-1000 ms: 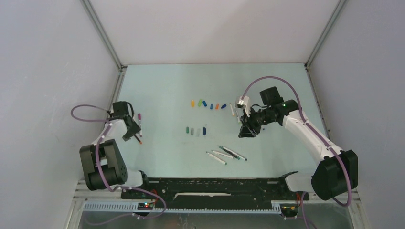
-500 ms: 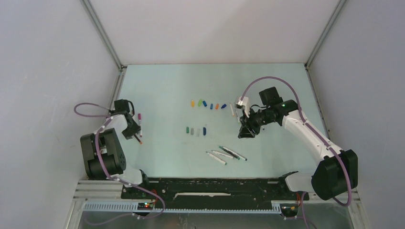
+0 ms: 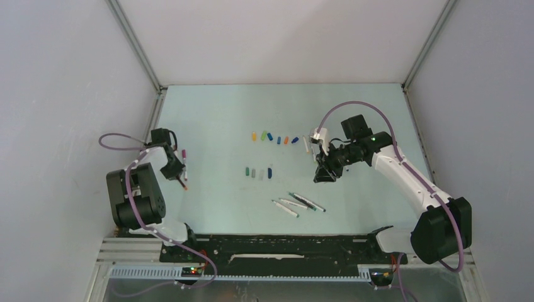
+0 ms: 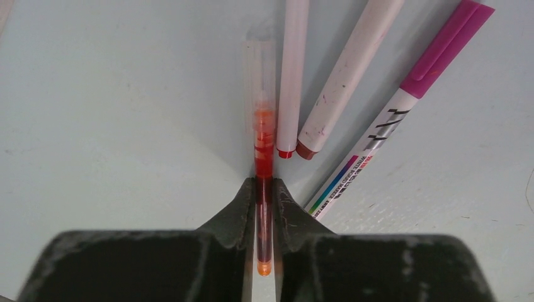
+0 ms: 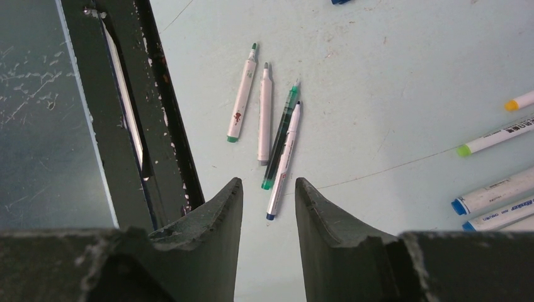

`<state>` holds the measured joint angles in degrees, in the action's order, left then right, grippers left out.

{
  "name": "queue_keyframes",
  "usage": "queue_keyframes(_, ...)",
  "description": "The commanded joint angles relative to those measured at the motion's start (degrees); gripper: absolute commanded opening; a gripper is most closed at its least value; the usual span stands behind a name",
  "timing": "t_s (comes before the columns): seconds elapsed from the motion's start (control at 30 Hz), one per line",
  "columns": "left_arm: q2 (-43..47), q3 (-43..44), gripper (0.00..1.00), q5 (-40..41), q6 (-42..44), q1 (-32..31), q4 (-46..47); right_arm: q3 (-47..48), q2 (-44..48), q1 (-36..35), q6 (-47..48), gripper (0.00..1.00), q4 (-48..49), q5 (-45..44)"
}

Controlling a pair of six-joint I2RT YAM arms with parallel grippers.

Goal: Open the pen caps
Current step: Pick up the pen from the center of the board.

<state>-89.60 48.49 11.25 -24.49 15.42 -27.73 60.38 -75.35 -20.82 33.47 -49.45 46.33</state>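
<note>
My left gripper point(image 4: 264, 192) is shut on an orange pen point(image 4: 264, 148) lying on the table, one finger pressed to each side of its barrel. A clear cap point(image 4: 260, 66) covers the pen's far end. In the top view this gripper point(image 3: 179, 178) is low over the table's left side. Loose pen caps lie in two short rows, several colours in the upper one point(image 3: 274, 138) and several in the lower point(image 3: 257, 172). My right gripper point(image 5: 267, 189) hangs open above the table with nothing between its fingers, right of the caps point(image 3: 324, 173).
Beside the orange pen lie a white pen with a red tip point(image 4: 293, 75), a white pen with a brown tip point(image 4: 349, 69) and a pen with a magenta cap point(image 4: 409, 107). Several uncapped pens point(image 3: 299, 202) lie mid-table. More white pens point(image 5: 497, 195) lie to the right. The black rail point(image 5: 145, 107) runs along the table's near edge.
The left gripper's fingers have closed onto the orange pen, and the left arm has moved slightly forward toward the table's far side. The right arm has stayed put.
</note>
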Motion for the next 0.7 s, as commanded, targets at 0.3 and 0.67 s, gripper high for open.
queue_keyframes(0.3,7.29,-1.19,0.0,-0.41,-1.48,0.58,-2.11,1.85,0.05,-0.18,0.87,0.39,-0.62,0.69)
queue_keyframes(0.67,26.45,-9.75,0.0,-21.59,-4.27,0.36,4.88,1.81,0.06,-0.27,1.14,0.39,-1.12,1.48)
